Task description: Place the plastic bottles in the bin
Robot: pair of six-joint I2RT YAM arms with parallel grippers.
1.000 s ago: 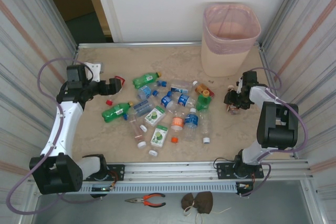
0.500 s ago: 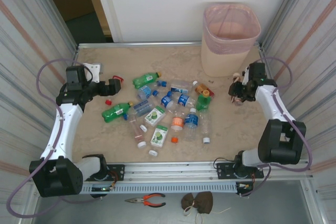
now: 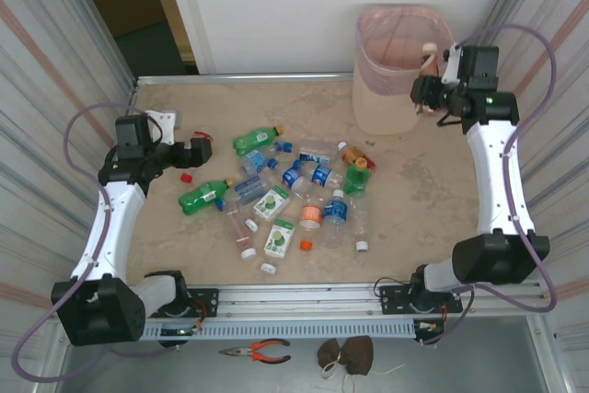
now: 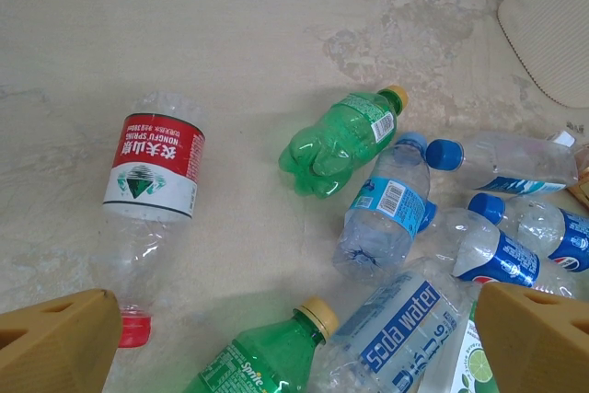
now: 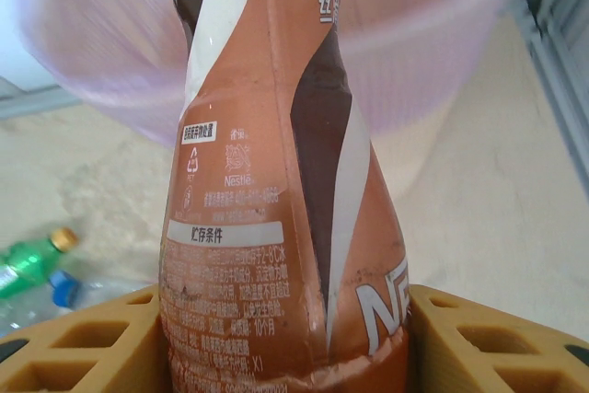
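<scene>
Right gripper [image 3: 426,91]: clenched on a brown-and-white bottle [image 5: 276,181], which stands upright between the jaws, gripped low on its body.
Held bottle, position: raised at the right-hand rim of the bin [image 3: 405,14], about level with the pink liner. Whether it is already over the opening cannot be told.
Step in hand: carrying one bottle to the bin; the drop is not yet made.
Next move calls for: a short carry inward over the mouth, then release. In my judgement the bottle must clear the rim before the jaws part, or it could fall outside.
Left gripper [image 4: 294,356]: released, jaws wide, raised near the left end of the heap, with nothing between the fingers.
Ahead of it: a red-labelled bottle [image 4: 152,172] lies apart from the rest; a green bottle [image 4: 342,135] touches a blue-labelled neighbour.
Plastic bottles [image 3: 294,186]: a loose heap lies mid-table, reaching close to the foot of the bin. Most of the task remains.
Edges: the corrugated side wall [image 3: 552,89] runs near the right arm, and the bin sits in the far right corner, which leaves little margin there.
Open room: bare table [image 3: 423,200] between heap and right arm gives a free path back.
</scene>
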